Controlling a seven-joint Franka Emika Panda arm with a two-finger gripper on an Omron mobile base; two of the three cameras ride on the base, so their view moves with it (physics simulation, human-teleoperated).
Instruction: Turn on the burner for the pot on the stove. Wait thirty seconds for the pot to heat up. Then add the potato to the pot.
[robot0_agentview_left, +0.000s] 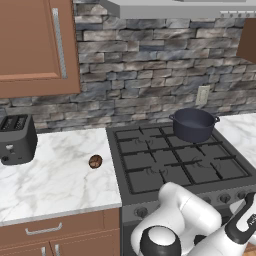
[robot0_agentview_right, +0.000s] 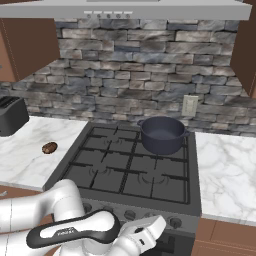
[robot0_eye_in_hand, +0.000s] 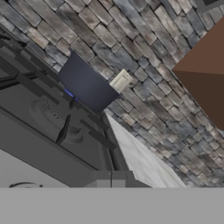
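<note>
The dark blue-grey pot (robot0_agentview_left: 194, 124) (robot0_agentview_right: 162, 134) (robot0_eye_in_hand: 85, 85) stands without a lid on the back right of the black stove (robot0_agentview_left: 150, 170) (robot0_agentview_right: 107, 167). The burner beneath it is lit, with a blue flame. The brown potato (robot0_agentview_left: 95, 161) (robot0_agentview_right: 49, 147) lies on the marble counter just left of the stove. My gripper (robot0_agentview_left: 248, 206) (robot0_agentview_right: 156, 226) hangs low in front of the stove's grey knob panel (robot0_agentview_right: 131, 215), toward its right end, shut and holding nothing. In the hand view, the front right burner (robot0_eye_in_hand: 72, 133) lies just ahead and the pot farther behind it.
A black toaster (robot0_agentview_left: 17, 139) (robot0_agentview_right: 10, 115) sits on the left counter. A wall outlet (robot0_agentview_left: 202, 95) (robot0_agentview_right: 189, 105) (robot0_eye_in_hand: 121, 81) is on the stone wall behind the pot. Marble counter (robot0_agentview_right: 225, 170) runs right of the stove. Brown cabinets and a range hood hang above.
</note>
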